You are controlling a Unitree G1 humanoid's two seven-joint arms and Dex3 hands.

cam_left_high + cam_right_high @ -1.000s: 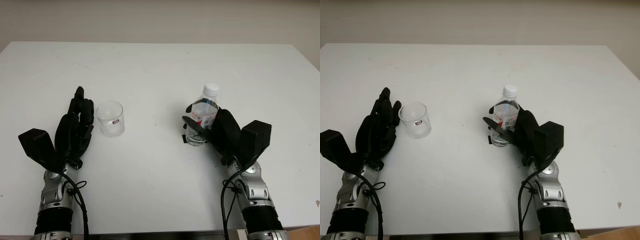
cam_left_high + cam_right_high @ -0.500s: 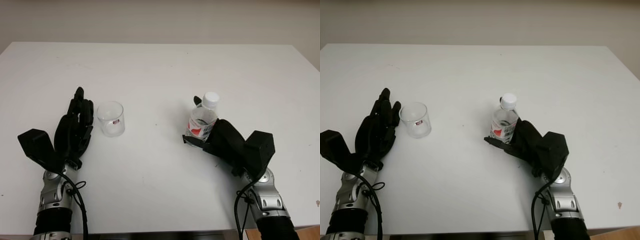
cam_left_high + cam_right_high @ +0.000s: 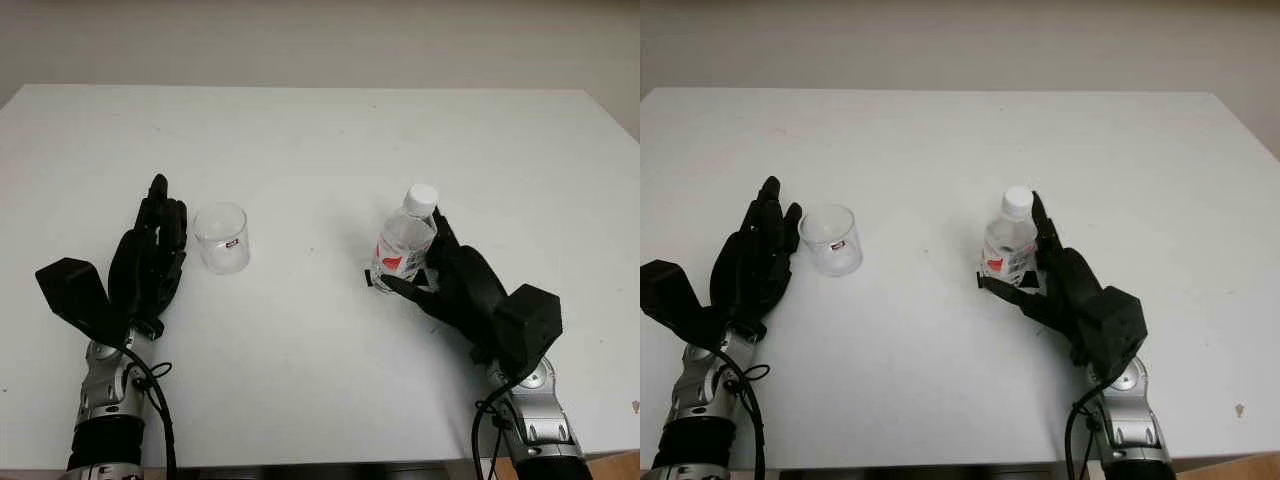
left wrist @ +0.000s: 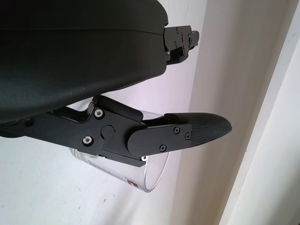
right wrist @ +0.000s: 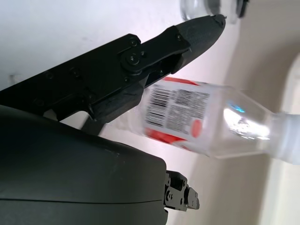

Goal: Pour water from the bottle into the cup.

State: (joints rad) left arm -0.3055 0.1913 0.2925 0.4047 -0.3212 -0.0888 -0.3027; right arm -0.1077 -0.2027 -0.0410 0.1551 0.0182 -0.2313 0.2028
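Note:
A clear plastic water bottle [image 3: 403,243] with a white cap and red label stands on the white table [image 3: 320,130], right of centre. My right hand [image 3: 415,262] is open around its near side. One finger [image 3: 439,226] reaches up along the bottle's right side and the thumb [image 3: 384,284] lies by its base. In the right wrist view the bottle [image 5: 197,119] sits between a straight finger [image 5: 140,56] and the palm. A clear cup [image 3: 221,237] stands left of centre. My left hand [image 3: 163,215] is open just left of the cup [image 4: 145,176], apart from it.
The table's far edge meets a pale wall. Bare white tabletop lies between the cup and the bottle and behind both.
My right hand was shut on the bottle a second ago. It has since drawn back toward me and straightened its fingers, and the bottle shifted slightly. The left hand and cup stayed still.

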